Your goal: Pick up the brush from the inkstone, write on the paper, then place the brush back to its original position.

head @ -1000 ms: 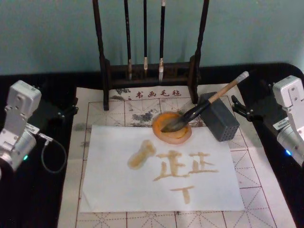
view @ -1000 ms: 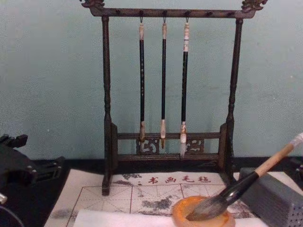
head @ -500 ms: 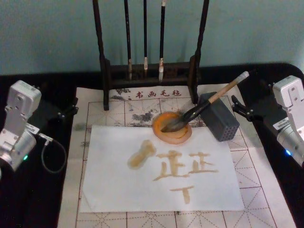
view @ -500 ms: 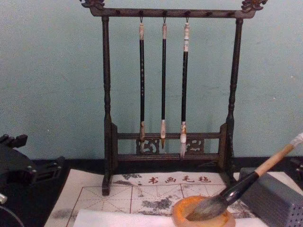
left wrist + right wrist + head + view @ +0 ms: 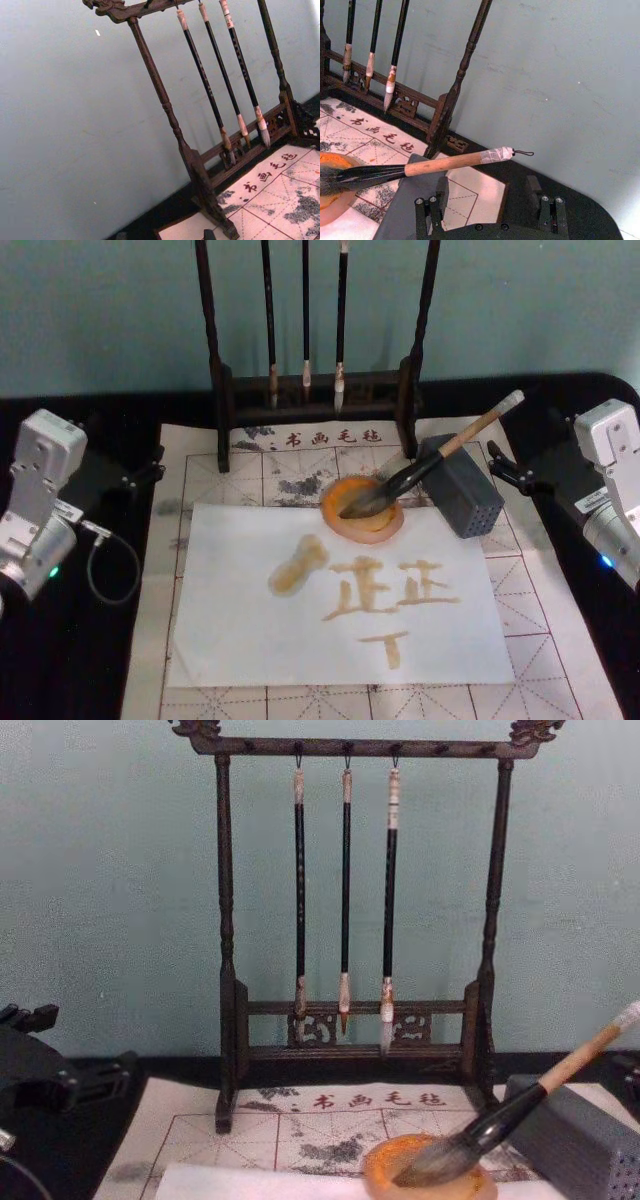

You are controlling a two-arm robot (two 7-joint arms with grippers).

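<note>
The brush [image 5: 440, 453] lies with its bristles in the orange inkstone [image 5: 335, 518] and its handle propped on a grey block [image 5: 462, 490]. No gripper touches it. The white paper [image 5: 240, 625] lies in front of the inkstone and carries amber strokes and a blot. My left gripper [image 5: 150, 465] is off the mat's left edge, open and empty. At the right, beyond the brush's taped end [image 5: 497, 154], my right gripper [image 5: 512, 462] is also open and empty. In the right wrist view its fingers [image 5: 441, 186] stand wide apart below the handle.
A dark wooden rack [image 5: 315, 390] with three thin hanging brushes [image 5: 345, 900] stands at the back of the gridded felt mat [image 5: 545, 590]. A cable loop [image 5: 105, 565] hangs by the left arm. Black table surface flanks the mat on both sides.
</note>
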